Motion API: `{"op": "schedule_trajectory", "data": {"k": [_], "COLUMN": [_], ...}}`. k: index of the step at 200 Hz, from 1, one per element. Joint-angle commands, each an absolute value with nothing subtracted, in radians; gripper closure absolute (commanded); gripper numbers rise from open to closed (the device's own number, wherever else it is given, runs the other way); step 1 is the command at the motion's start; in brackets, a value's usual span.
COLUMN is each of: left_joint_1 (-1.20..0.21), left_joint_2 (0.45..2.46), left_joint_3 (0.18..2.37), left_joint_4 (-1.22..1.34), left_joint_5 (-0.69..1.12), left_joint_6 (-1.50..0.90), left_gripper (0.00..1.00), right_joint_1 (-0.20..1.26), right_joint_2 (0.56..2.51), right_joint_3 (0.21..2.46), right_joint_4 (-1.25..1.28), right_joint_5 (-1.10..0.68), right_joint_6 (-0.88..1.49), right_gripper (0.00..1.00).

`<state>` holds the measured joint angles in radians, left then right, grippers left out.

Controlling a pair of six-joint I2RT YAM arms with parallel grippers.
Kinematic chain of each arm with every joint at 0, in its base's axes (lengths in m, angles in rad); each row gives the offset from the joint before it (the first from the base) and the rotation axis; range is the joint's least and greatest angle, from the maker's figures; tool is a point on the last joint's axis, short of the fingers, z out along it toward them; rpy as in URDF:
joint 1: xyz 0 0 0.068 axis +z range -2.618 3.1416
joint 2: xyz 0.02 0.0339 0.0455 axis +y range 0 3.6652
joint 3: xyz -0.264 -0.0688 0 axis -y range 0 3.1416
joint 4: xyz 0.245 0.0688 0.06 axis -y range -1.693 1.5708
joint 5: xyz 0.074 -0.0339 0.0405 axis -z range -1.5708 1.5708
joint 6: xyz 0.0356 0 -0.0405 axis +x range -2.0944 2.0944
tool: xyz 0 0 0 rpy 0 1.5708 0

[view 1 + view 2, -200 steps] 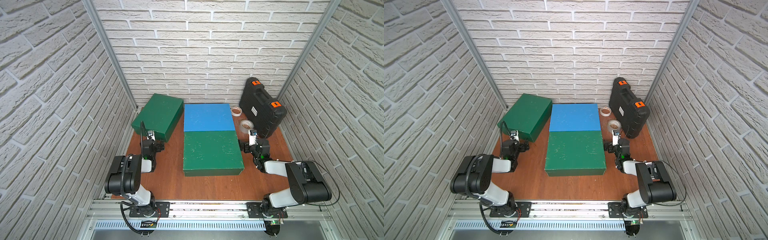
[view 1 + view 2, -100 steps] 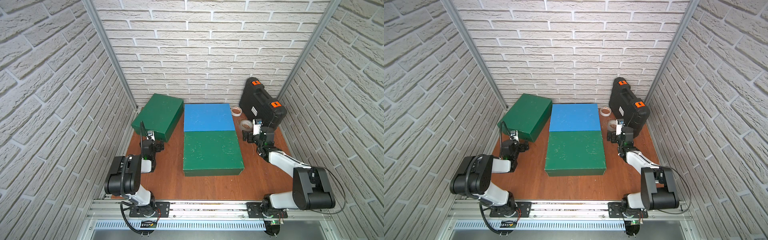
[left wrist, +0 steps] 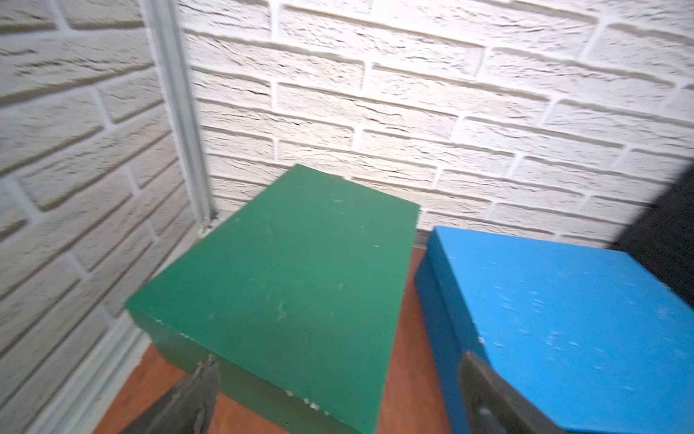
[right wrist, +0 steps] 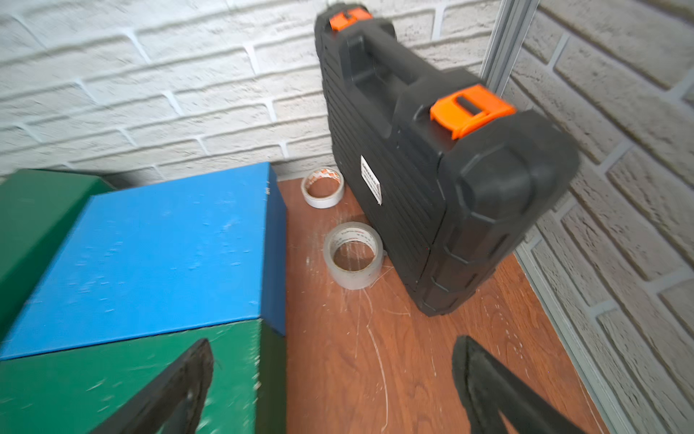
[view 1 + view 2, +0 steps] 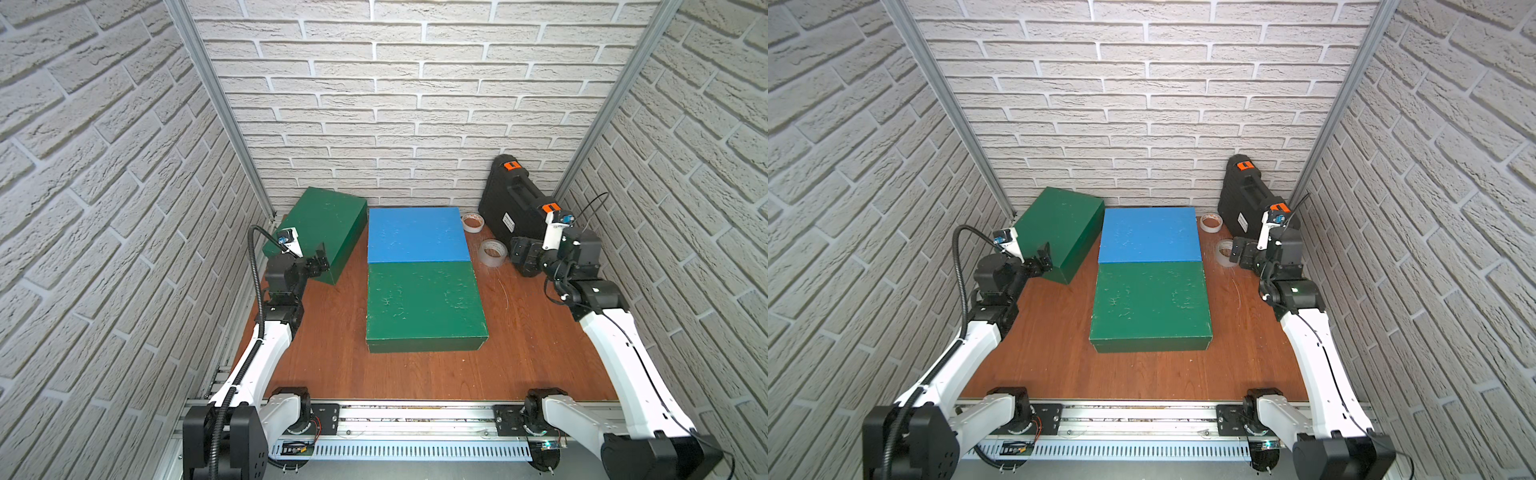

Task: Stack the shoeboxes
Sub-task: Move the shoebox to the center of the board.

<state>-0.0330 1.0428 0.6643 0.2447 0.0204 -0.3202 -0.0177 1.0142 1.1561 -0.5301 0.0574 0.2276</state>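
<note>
**Arms reach out, boxes still flat on the table**

On the left, the left gripper [image 5: 321, 261] has risen and is now high by the near end of the slanted green box [image 5: 328, 220], which sits in the back-left corner of the table [image 5: 332, 353]. Its jaws stand wide and empty, aimed at that end.

In the middle, the blue box [image 5: 415, 235] at the back and the second green box [image 5: 424, 301] in front of it lie end to end, touching, exactly where they were a second ago.

On the right, the right gripper [image 5: 523, 257] has swung away from the second green box's side and now hangs by the grey tape roll [image 5: 492, 252] and the black case [image 5: 511, 203]. Its jaws are wide too, holding nothing.

No box has been lifted, so stacking has yet to begin. The left arm looks better placed to start.
</note>
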Motion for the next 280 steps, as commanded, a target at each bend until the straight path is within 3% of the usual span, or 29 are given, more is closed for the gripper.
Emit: {"op": "schedule_trajectory", "data": {"k": [1, 32, 59, 107, 126, 145, 190, 280], "left_joint_1": [-0.034, 0.020, 0.099, 0.117, 0.102, 0.058, -0.095, -0.332], "left_joint_2": [1.013, 1.022, 1.131, 1.174, 1.111, 1.024, 0.940, 0.952], "left_joint_3": [0.649, 0.588, 0.605, 0.552, 0.528, 0.524, 0.567, 0.515], "left_joint_4": [0.114, 0.174, 0.160, 0.218, 0.168, 0.095, -0.067, 0.007], "left_joint_5": [0.122, 0.177, 0.305, 0.425, 0.439, 0.418, 0.360, 0.319], "left_joint_6": [-0.447, -0.621, -0.775, -0.819, -0.792, -0.758, -0.733, -0.747], "left_gripper": [0.02, 0.02, 0.02, 0.02, 0.02, 0.02, 0.02, 0.02], "right_joint_1": [-0.020, -0.018, -0.019, -0.020, -0.018, 0.008, 0.160, 0.363], "right_joint_2": [0.917, 0.719, 0.682, 0.740, 0.761, 0.802, 0.872, 0.952], "right_joint_3": [1.164, 1.054, 1.004, 0.946, 0.908, 0.874, 0.875, 0.761], "right_joint_4": [-0.736, -0.716, -0.631, -0.631, -0.583, -0.508, -0.559, -0.496], "right_joint_5": [0.063, 0.292, 0.165, 0.140, -0.031, -0.172, -0.066, -0.006], "right_joint_6": [0.257, 0.436, 0.420, 0.554, 0.551, 0.543, 0.548, 0.622], "right_gripper": [0.00, 0.00, 0.00, 0.02, 0.03, 0.03, 0.01, 0.01]}}
